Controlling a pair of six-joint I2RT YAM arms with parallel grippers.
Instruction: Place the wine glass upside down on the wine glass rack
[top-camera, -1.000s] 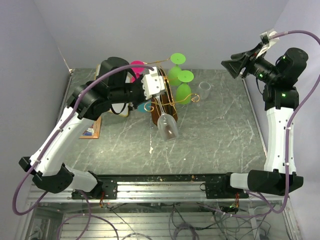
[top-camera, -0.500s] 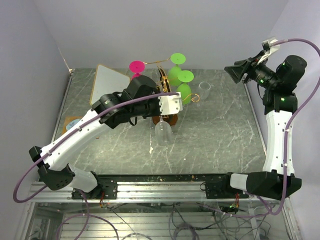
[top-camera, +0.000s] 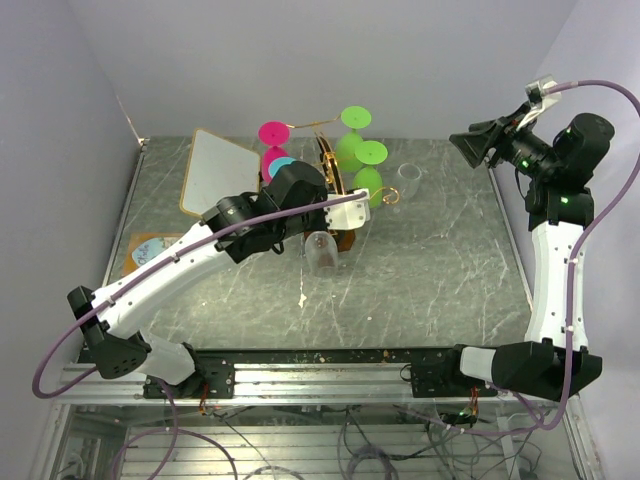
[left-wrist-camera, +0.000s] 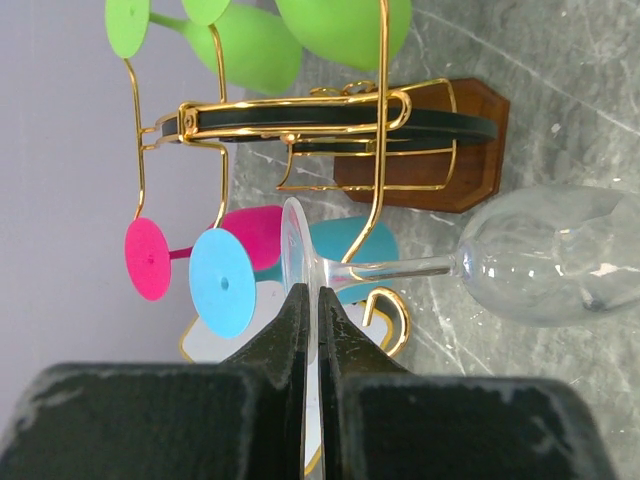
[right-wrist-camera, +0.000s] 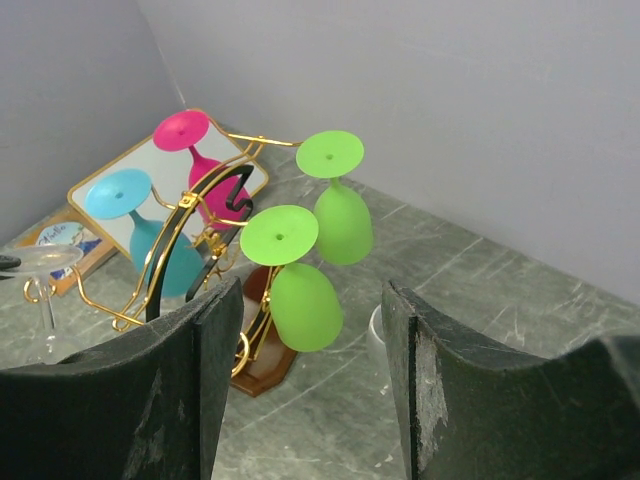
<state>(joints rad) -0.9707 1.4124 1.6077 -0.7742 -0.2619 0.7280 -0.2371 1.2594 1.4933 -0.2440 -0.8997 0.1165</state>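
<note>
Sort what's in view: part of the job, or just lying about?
Job: clear glass, held by its foot in the left gripper; rack.
Lying about: green glasses, pink glass and blue glass, already hung; cup; white board; card.

The left arm (top-camera: 165, 270) starts from its base at 7 o'clock in the overhead view and stretches toward 2 o'clock, its white wrist near the middle. The left gripper (left-wrist-camera: 308, 292) is pinched tight, its black fingers (left-wrist-camera: 288, 345) almost meeting on the thin foot of the wine glass (left-wrist-camera: 540, 255). The right arm (top-camera: 550, 270) rises from 5 o'clock toward 12 and folds at the top. The right gripper (top-camera: 464, 140) points toward 9 o'clock, jaws apart and holding nothing.
</note>
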